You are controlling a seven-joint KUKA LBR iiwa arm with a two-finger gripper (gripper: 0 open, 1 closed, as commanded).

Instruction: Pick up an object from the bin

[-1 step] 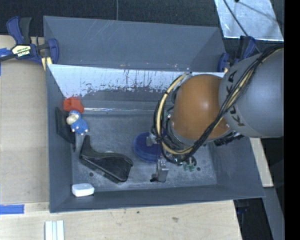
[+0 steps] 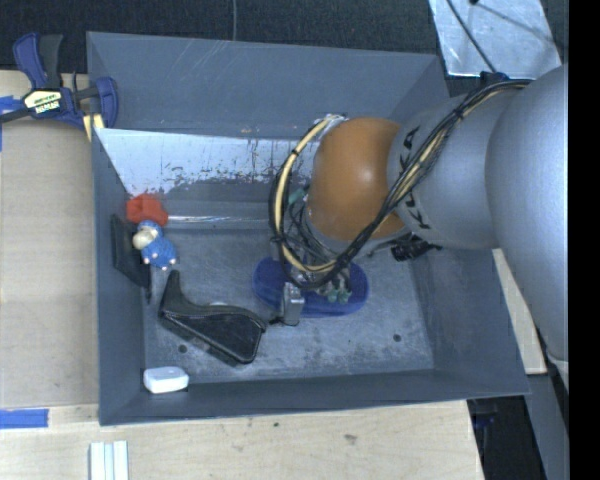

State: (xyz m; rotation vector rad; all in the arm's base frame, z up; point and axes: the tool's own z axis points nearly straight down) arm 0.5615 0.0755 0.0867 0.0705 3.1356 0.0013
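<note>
My gripper (image 2: 291, 306) reaches down near the middle of the bin floor, its grey tip showing below the orange cover and cables. It is right over a flat blue round thing (image 2: 270, 280), which spreads out to either side beneath it. A black angled tool (image 2: 215, 329) lies just left of the gripper, its right end close to the tip. Whether the tip touches the blue thing cannot be told.
At the bin's left wall lie a small blue and white figure (image 2: 156, 249), a red block (image 2: 146, 209) and a black flat piece (image 2: 127, 251). A small white oval thing (image 2: 166, 379) rests at the front left corner. The arm fills the bin's right side.
</note>
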